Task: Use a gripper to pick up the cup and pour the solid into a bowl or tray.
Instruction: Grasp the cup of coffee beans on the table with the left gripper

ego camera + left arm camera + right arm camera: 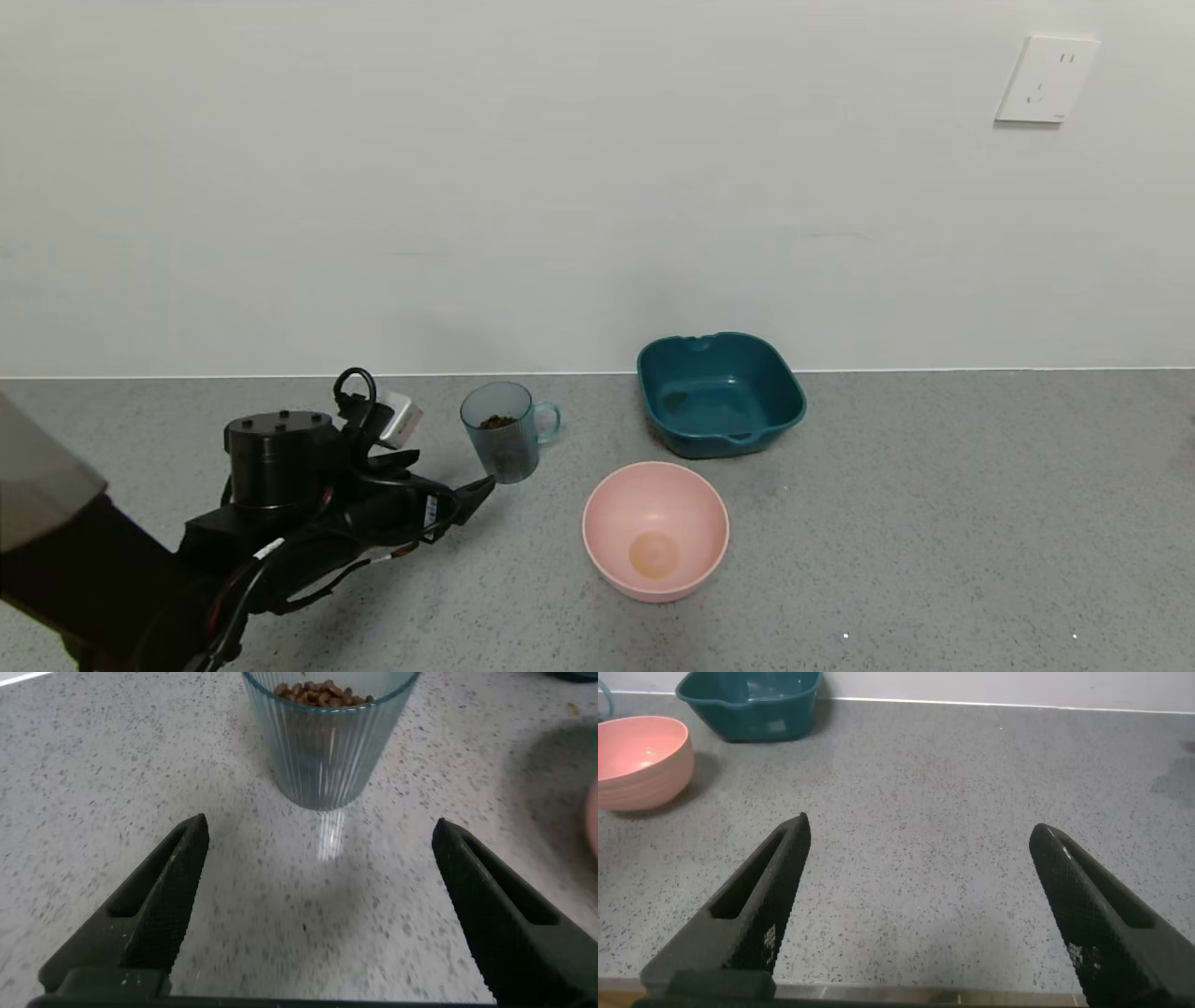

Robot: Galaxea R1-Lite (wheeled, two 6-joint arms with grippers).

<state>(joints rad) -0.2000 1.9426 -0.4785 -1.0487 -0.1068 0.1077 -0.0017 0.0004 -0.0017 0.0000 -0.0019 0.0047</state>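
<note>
My left claw (318, 859) sits wide open, cup (325, 737) just ahead between the fingers, untouched, near the worktop's back edge. Right claw (920, 873) open too, parked.

No readable text, brand, number or sign showed anywhere. The left gripper (467, 495) carried a small white sticker on its wrist with dark marks, far too fine to make out. In the right wrist view, the right gripper (920, 831) had pale dotted markings on the inner faces of its fingers (771, 938), but they spelled nothing legible. The wall socket (1046, 79) showed only its slots, no lettering that could be read. The cup (504, 443), pink bowl (695, 504) and teal tray (780, 383) bore no labels.
</note>
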